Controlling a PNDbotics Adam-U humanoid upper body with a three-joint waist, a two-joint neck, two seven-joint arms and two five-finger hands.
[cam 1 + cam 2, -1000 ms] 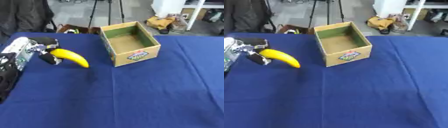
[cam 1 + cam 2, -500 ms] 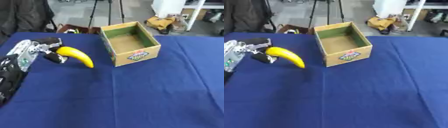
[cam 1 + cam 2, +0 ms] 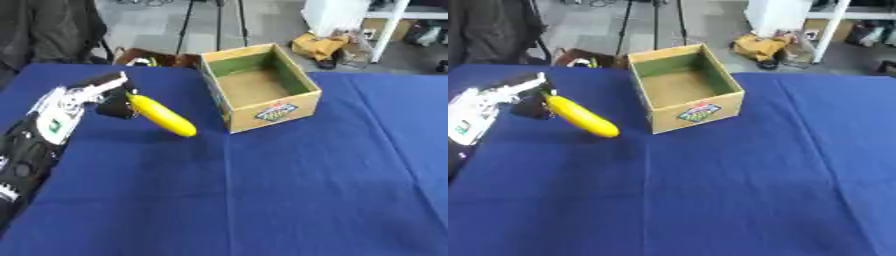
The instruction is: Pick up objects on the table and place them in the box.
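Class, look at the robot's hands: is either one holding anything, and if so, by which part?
The left hand holds the yellow banana by its upper end, nearest the hand; the other end points down toward the box.

The left hand [image 3: 92, 95] has carried the banana [image 3: 161, 115] nearer the box [image 3: 259, 86].

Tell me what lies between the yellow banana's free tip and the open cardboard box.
Nothing but bare blue tablecloth lies between the yellow banana, held in the left hand, and the cardboard box; the left eye view shows it.

The left hand [image 3: 83, 100] is silver-white with black fingertips and a green marking, on a black arm.
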